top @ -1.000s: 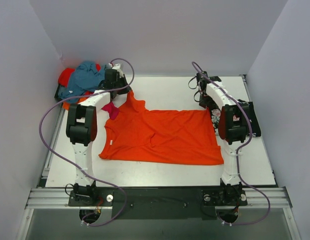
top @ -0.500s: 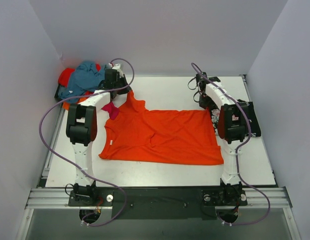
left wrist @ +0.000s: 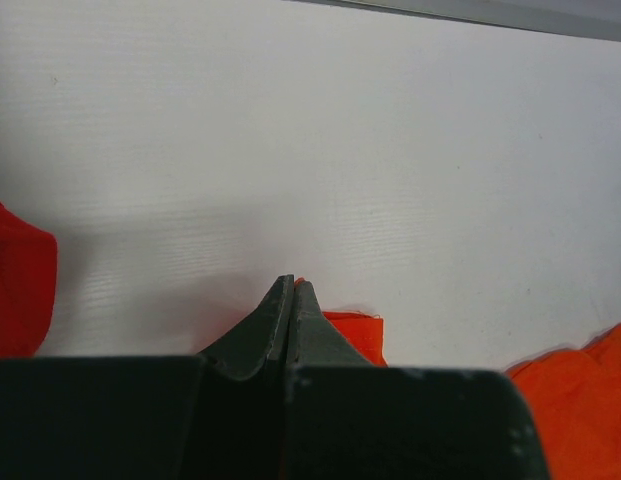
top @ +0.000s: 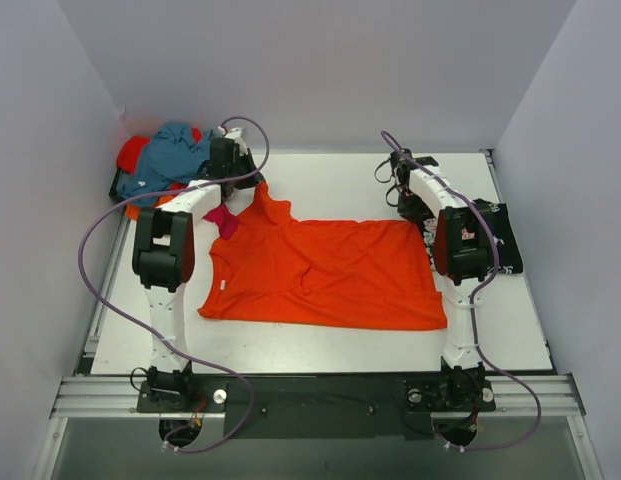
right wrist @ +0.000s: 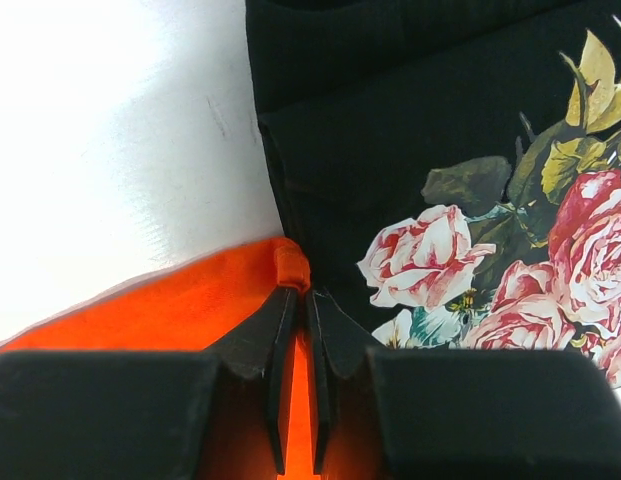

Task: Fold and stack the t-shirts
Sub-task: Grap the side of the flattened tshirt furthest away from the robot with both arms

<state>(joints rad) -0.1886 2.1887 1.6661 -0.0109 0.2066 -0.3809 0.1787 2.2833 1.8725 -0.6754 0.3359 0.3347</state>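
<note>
- Top external: the orange t-shirt [top: 330, 275] lies spread across the middle of the counter [top: 330, 185]; a heap of t-shirts [top: 165, 160] sits at the far left corner.
- Left tool [left wrist: 293, 287] is pinched tight on a tip of the orange cloth.
- Right tool [right wrist: 298, 300] nips the orange hem just beside the black floral t-shirt [right wrist: 390, 150], near the right edge.

Noted soft matt weave, lightly creased, on bright orange cloth t-shirt [top: 320, 270]. Likewise matt on black cloth t-shirt with rose print [right wrist: 390, 130]. Smooth, faintly sheened white tabletop [left wrist: 390, 150]; dull silver metal rail [top: 535, 392] at near edge.
</note>
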